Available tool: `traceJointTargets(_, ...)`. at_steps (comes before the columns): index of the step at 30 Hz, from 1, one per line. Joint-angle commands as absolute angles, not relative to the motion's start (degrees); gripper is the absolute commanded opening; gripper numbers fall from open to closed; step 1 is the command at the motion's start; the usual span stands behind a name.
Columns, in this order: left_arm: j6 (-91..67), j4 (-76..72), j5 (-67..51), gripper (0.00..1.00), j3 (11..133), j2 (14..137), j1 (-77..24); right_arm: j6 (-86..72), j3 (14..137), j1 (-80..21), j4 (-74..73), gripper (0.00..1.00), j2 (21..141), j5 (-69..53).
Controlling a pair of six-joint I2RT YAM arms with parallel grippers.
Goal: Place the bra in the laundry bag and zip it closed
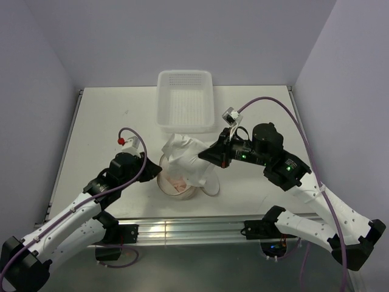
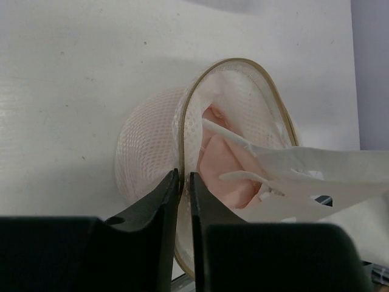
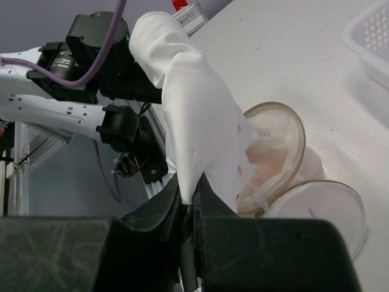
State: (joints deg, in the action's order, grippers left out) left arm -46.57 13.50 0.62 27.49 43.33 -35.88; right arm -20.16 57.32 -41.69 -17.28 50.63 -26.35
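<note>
Bra [image 1: 185, 155] hangs from the R hand [image 3: 191, 191], which is pinched tight on its edge. It drapes down-left over the laundry bag [image 1: 176, 186], low end at the mouth. L hand [image 2: 184, 182] is nipped on the bag's left rim, nearer the opening. Bag sits on the table [image 1: 103, 121], lid flap [image 3: 322, 210] open beside it w/ room.

Bra [image 1: 185, 157] in right hand [image 1: 211, 156] above laundry bag [image 1: 165, 180]
</note>
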Motion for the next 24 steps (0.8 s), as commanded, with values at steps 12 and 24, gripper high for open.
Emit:
traceJointTargets(12, -47.1, 8.2, -0.4, 0.0, 26.8, 40.8, -36.0, -20.3, 61.3, -47.6, -16.0, 0.0, 57.3, -17.4)
traceJointTargets(24, -48.1, 7.7, 3.0, 0.0, 25.0, 37.1, -35.9, -20.0, 61.3, -54.3, -20.5, 0.0, 63.3, -1.2)
